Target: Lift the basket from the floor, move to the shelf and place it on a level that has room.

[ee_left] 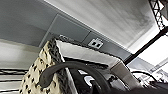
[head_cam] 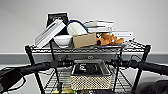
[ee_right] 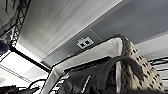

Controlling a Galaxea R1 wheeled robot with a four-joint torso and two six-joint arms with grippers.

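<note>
A plain pale wall with a grey skirting band stands behind the shelf, whose top tier is crowded with books, a white bowl, a cardboard box and a soft toy. The basket sits on the level just below, between the two arms, near its front edge. The left hand and right hand flank its far corners; their fingers are clamped on the rim. The risk I judge: the basket overhanging the near edge and tipping off when released, or an arm knocking the top tier.
</note>
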